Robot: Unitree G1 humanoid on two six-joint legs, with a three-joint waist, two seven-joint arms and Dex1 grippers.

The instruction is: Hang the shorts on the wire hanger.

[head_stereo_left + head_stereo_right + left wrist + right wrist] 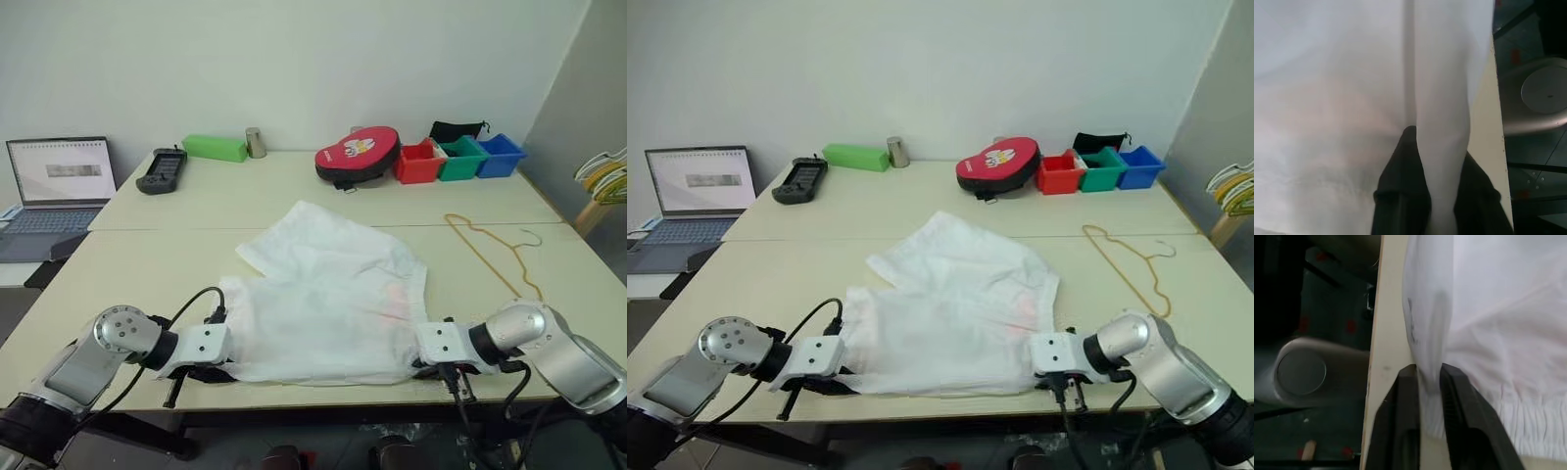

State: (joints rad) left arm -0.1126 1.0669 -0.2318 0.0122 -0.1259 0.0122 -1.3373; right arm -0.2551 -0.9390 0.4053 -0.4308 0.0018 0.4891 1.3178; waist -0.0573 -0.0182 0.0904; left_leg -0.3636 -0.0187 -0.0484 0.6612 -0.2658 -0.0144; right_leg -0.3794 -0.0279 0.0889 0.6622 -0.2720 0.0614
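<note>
While the left arm pinches a leg hem and the right arm a waistband corner, the left fingers (1415, 196) and right fingers (1425, 401) each close on a fold of the shorts (323, 304); lifting evenly should keep this thin, wrinkled white fabric taut. Beyond the right fingers, the slender yellow wire hanger (490, 255) lies flat on the worktop (157, 264).

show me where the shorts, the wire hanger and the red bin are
shorts (323, 308), left eye view, middle of the white fabric.
wire hanger (487, 257), left eye view, its long yellow wire side.
red bin (417, 166), left eye view, front wall.
</note>
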